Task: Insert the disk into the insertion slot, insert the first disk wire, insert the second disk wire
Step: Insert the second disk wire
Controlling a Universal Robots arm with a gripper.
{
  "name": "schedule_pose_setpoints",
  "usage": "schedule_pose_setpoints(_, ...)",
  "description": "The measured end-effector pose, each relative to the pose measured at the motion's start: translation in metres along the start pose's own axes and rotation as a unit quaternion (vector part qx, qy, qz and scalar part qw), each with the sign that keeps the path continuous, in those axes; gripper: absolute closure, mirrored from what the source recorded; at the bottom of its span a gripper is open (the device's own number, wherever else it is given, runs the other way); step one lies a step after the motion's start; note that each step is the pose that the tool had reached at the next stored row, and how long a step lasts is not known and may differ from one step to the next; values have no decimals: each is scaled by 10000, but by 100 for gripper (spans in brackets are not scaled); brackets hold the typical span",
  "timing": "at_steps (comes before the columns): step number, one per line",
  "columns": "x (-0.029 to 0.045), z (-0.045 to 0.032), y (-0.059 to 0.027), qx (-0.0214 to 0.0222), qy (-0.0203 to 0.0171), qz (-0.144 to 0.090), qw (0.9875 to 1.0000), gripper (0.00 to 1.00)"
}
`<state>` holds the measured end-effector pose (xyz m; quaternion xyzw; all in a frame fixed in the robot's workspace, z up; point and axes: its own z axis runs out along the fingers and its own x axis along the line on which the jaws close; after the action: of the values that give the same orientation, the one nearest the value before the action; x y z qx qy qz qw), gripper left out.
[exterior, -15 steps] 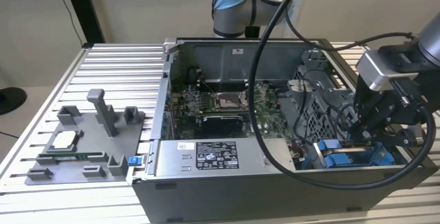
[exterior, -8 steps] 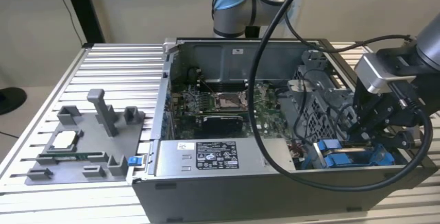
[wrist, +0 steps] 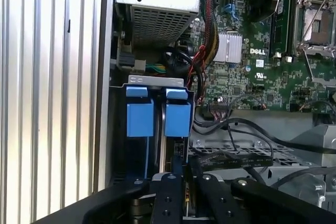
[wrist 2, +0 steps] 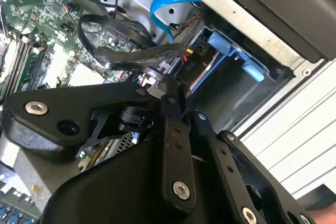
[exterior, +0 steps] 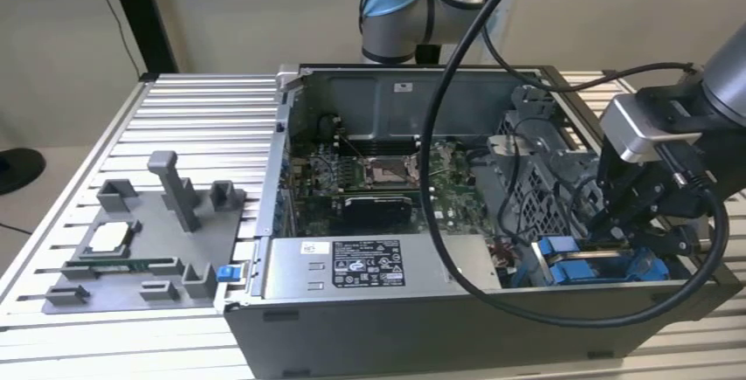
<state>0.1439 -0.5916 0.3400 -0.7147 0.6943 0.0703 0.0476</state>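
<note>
My gripper (exterior: 624,227) low over insertion slot (exterior: 583,266), by blue fittings; grip state – can't tell.

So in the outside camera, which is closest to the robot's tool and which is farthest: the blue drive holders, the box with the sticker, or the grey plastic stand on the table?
From the tool in the exterior view:
1. Blue drive holders, just below it, inside the case.
2. Box with the sticker, along the case's front edge, toward the exterior view's left.
3. Grey plastic stand, outside the case on the table, far on the exterior view's left.
</note>
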Motion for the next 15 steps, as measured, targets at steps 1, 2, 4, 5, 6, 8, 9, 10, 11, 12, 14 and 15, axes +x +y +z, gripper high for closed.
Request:
schedule_pose_setpoints(1, 1, 3, 0, 0, 2, 0, 10000, 100)
schedule_pose_setpoints(2, 1, 10, -1, 1, 0, 0, 10000, 100)
schedule_pose_setpoints(4, 4, 24, -1, 0, -1, 0, 10000, 100)
schedule_pose_setpoints(5, 5, 30, -1, 0, 1, 0, 10000, 100)
schedule_pose_setpoints(6, 7, 40, -1, 0, 1, 0, 10000, 100)
schedule_pose_setpoints(8, 12, 67, -2, 0, 7, 1, 10000, 100)
schedule_pose_setpoints(9, 14, 81, -2, 0, 10, 1, 10000, 100)
schedule_pose_setpoints(10, 17, 98, -3, 0, 10, 2, 10000, 100)
schedule_pose_setpoints(11, 20, 119, -3, 0, 8, 2, 10000, 100)
schedule_pose_setpoints(12, 20, 132, -4, 0, 11, 2, 10000, 100)
schedule_pose_setpoints(14, 16, 130, -4, 1, 18, 3, 10000, 100)
schedule_pose_setpoints(15, 17, 130, -4, 1, 18, 3, 10000, 100)
